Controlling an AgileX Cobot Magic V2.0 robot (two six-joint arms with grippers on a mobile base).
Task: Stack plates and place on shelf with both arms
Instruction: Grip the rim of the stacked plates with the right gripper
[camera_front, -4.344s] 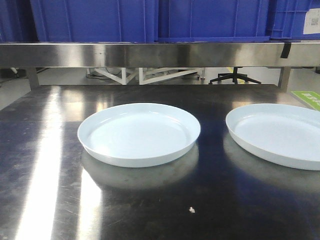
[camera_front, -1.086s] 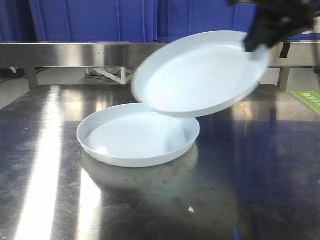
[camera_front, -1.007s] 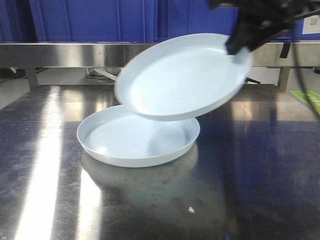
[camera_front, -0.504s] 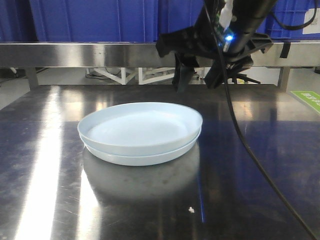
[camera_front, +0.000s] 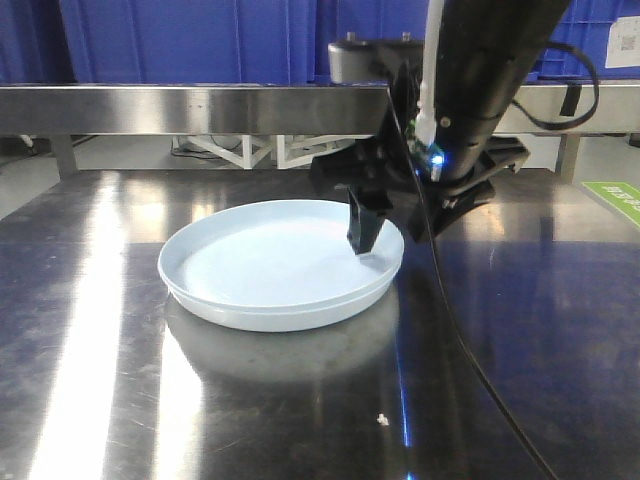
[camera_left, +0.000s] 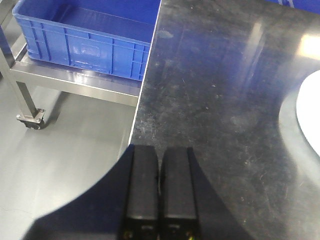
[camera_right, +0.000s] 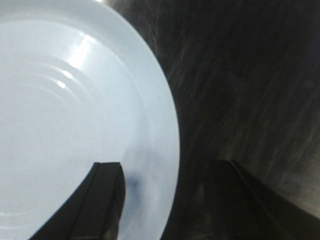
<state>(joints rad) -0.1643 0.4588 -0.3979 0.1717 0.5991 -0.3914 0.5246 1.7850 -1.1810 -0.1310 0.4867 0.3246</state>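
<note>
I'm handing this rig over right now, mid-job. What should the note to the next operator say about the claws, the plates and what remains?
Left claw: shut, empty, near the table edge, plates off to its right.
Right claw: open, straddling the right rim of the top plate, gripping nothing.
Plates: top plate nested in the bottom plate, mid-table.
Done: stacking.
Left: grip the stack with both claws, lift it, shelve it.
</note>
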